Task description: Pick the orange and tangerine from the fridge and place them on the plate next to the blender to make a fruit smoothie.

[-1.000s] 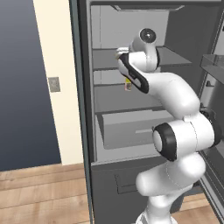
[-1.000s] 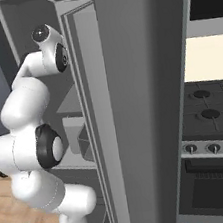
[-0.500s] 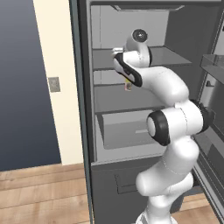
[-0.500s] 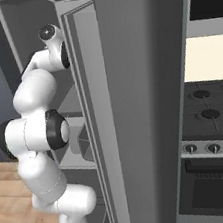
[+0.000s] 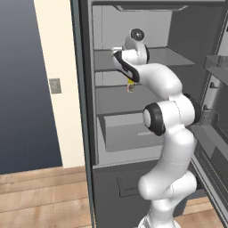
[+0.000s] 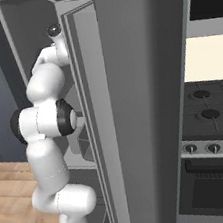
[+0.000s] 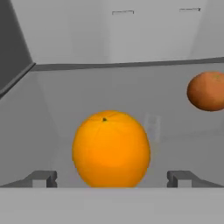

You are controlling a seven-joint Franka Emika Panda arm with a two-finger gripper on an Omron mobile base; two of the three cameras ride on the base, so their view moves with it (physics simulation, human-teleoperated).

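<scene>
- Grey interior of the fridge (image 5: 133,133), left base view: cabinet stands open, pale shelves stacked one above another, a drawer front below them. White arm rises from 5 o'clock and reaches up to 12 o'clock, its hand pushed into an upper shelf bay. A small yellow-and-red item (image 5: 130,86) shows just under the wrist; too small to identify. Door with shelf bins (image 5: 213,67) hangs at 3 o'clock. Cream wall with a grey switch plate (image 5: 55,85) at 9 o'clock; wood floor (image 5: 40,196) at 7 o'clock.
- Dark grey fridge door panel (image 6: 147,103), right base view: edge-on, it covers the centre of the picture. Arm climbs at 9 o'clock and its upper links pass behind the door edge toward 11 o'clock. A stove (image 6: 210,119) with burners and knobs sits at 4 o'clock, below a pale wall (image 6: 209,58) at 2 o'clock.
- Orange (image 7: 111,148), hand view: large, bright yellow-orange ball resting on the pale fridge shelf, dead centre and close ahead. End effector (image 7: 111,178) has its two fingertips (image 7: 41,178) spread wide apart at 8 and 4 o'clock, flanking the orange with a gap on each side, touching nothing. Tangerine (image 7: 207,91), smaller and darker, lies farther back on the same shelf at 2 o'clock, well apart from the orange.
</scene>
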